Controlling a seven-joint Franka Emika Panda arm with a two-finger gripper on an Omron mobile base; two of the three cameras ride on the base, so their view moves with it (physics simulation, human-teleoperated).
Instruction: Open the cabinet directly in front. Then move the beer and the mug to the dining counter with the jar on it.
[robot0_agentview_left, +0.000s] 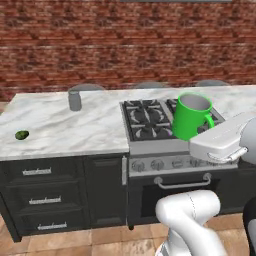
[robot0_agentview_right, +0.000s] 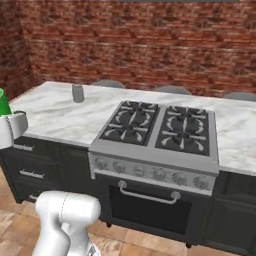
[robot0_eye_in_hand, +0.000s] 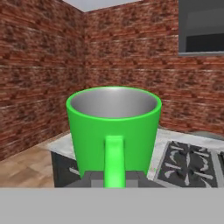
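- Currently carrying the mug (robot0_eye_in_hand: 113, 127): gripper (robot0_eye_in_hand: 114, 178) pinched tight on its side handle, mug upright, mouth up, pale grey inside showing nothing in it.
- Held in the air at the front edge of the dining counter (robot0_agentview_left: 65, 125), over the near corner of the cooktop (robot0_agentview_left: 147, 117) as seen from the left base view; not yet resting on the marble.
- Probably stiff, glazed and smooth, so likely slippery at the handle; light while empty, yet hanging off to one side of the grip and apt to swing or twist.
- Likely breakable if dropped or knocked on stone.
- Best kept by the handle, lowered level onto bare marble between the cooktop and the jar (robot0_agentview_left: 74, 100), well apart from both.
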